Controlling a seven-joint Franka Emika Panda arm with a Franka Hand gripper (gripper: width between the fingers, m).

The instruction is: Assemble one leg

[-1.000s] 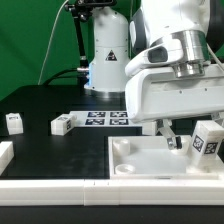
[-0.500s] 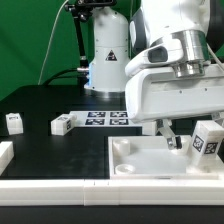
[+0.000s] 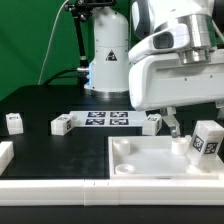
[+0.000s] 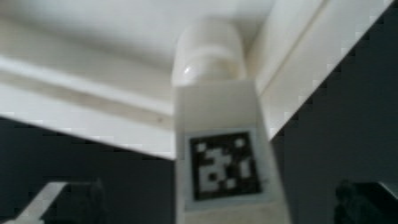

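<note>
A white leg with a black-and-white tag stands upright on the large white tray-like piece, near its corner at the exterior view's right. My gripper hangs just above the tray, over this leg. In the wrist view the leg fills the middle, tag facing the camera. My gripper is open. Its fingers stand wide on either side and do not touch the leg.
Three more legs lie on the black table: one at the far left, one left of the middle, and one behind the tray. The marker board lies between them. Another white piece sits at the left edge.
My gripper and wrist have risen from the tray, uncovering the leg behind it. The upright leg stays in place on the tray.
</note>
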